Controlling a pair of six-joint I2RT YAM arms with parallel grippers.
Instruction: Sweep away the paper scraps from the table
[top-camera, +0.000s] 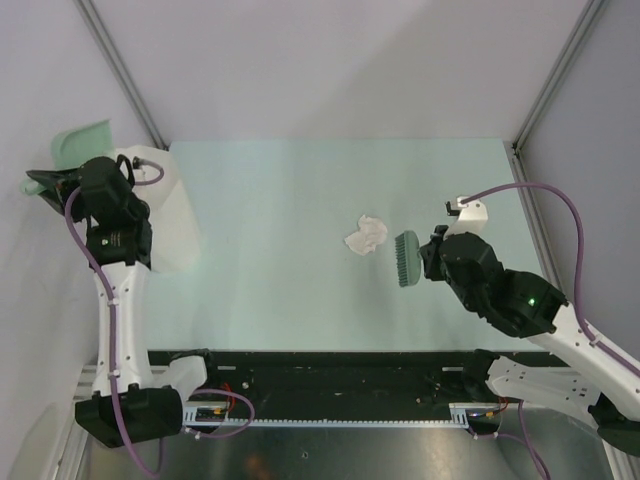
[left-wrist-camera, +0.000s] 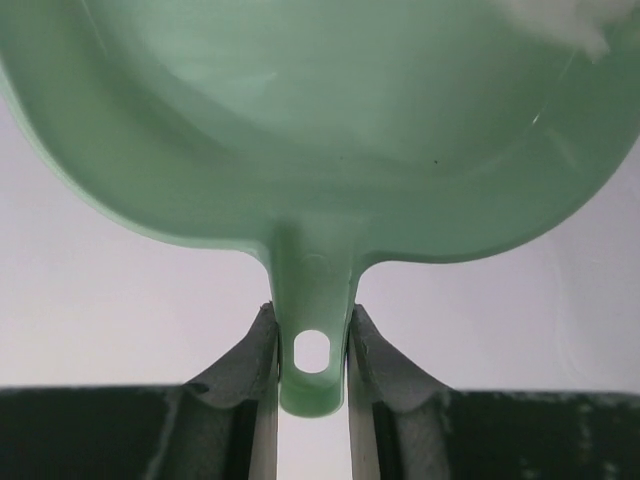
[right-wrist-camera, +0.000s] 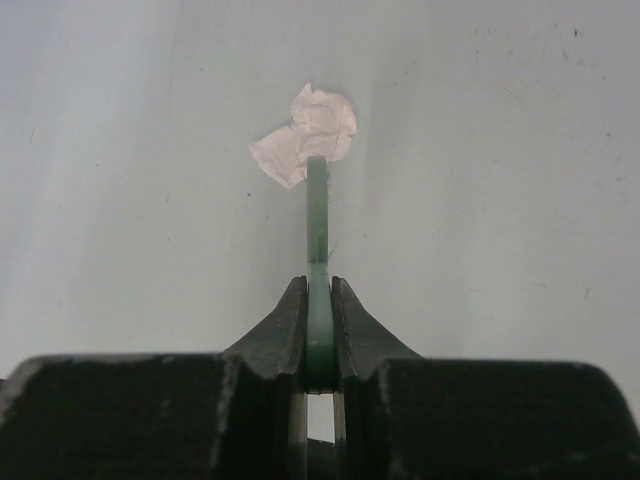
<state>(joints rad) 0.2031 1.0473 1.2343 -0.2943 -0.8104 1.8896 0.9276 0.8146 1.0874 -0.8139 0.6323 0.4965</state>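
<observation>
Table (top-camera: 300, 300) pale mint | right fingers (right-wrist-camera: 282, 325) clamped on brush (right-wrist-camera: 316, 220) | paper scraps (right-wrist-camera: 310, 140) just ahead of them | left fingers (left-wrist-camera: 255, 350) clamped on dustpan (left-wrist-camera: 320, 150) handle | advice: keep bristles low, sweep slowly toward dustpan

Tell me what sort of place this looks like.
Probably a robotics lab test cell, not a home: a pale green table boxed in by grey panels on metal framing, with two robot arms bolted at its edge.
</observation>
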